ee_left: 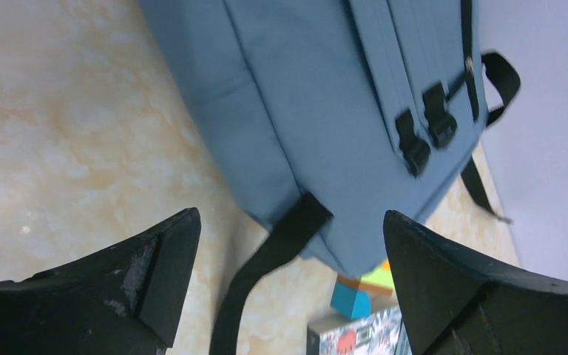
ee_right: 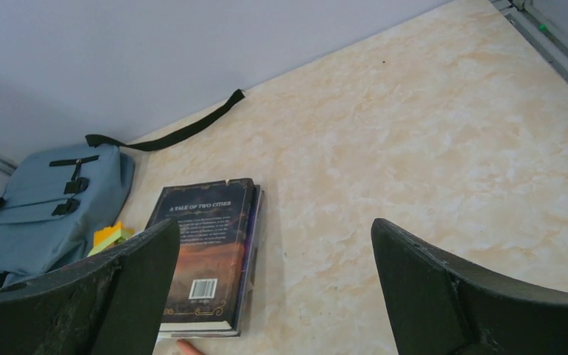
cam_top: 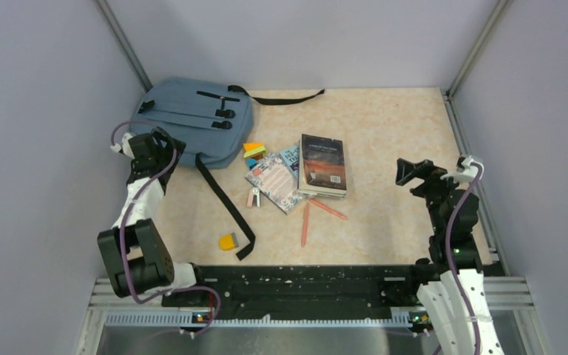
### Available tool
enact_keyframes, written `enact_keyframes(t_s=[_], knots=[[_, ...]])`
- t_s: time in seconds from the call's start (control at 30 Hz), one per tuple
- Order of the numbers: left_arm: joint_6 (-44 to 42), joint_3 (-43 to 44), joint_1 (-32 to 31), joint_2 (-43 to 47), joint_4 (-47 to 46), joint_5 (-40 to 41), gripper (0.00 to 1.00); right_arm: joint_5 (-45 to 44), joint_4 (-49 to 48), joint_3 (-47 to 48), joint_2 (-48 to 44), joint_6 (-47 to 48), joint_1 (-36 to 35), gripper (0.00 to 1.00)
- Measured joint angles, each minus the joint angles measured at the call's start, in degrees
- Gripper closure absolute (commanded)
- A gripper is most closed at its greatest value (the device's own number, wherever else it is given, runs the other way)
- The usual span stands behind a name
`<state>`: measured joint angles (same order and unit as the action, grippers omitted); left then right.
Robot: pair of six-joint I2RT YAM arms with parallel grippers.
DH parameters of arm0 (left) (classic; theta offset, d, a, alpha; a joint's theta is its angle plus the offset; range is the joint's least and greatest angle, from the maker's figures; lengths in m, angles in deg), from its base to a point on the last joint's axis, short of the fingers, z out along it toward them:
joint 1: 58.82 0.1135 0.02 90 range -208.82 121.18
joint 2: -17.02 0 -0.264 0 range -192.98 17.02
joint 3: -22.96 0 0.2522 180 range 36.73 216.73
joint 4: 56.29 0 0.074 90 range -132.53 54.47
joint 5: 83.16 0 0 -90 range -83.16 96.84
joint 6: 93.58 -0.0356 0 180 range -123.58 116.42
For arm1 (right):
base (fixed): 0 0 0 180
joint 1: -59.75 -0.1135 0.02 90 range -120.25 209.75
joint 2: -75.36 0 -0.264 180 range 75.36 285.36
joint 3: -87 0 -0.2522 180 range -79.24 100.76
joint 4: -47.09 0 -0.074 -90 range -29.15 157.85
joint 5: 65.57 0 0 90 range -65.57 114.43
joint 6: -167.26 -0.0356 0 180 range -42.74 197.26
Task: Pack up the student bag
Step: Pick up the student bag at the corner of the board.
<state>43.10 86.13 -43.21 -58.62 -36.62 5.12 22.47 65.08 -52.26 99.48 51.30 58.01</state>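
My left claw (ee_left: pixel 290 217), open and empty, hangs over the near edge of the bag (ee_left: pixel 325 111) lying flat ahead; my right claw (ee_right: pixel 275 225), also open, is well apart.

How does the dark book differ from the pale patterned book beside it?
The dark book has a near-black cover with an orange scene; the pale patterned book is light, with fine pinkish print. The dark book lies nearly square to the edges of the table; the pale one sits skewed. Both lie flat and closed, right of the student bag.
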Motion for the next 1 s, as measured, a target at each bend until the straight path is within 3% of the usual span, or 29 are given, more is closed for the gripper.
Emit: enact_keyframes(t_s=[0.3,0.67,1.0], knots=[[8.8,-0.8,6.7,-13.2,-10.8,-7.6,0.02,1.0,-0.6,-0.4,0.9,0.4,0.0,0.01],[11.0,-1.6,8.0,-19.1,-20.5,-12.3,0.03,2.9,-1.6,-1.4,1.6,0.3,0.0,0.01],[12.2,-0.9,8.2,-22.5,-21.2,-12.7,0.07,3.1,-1.7,-1.4,1.6,0.3,0.0,0.01]])
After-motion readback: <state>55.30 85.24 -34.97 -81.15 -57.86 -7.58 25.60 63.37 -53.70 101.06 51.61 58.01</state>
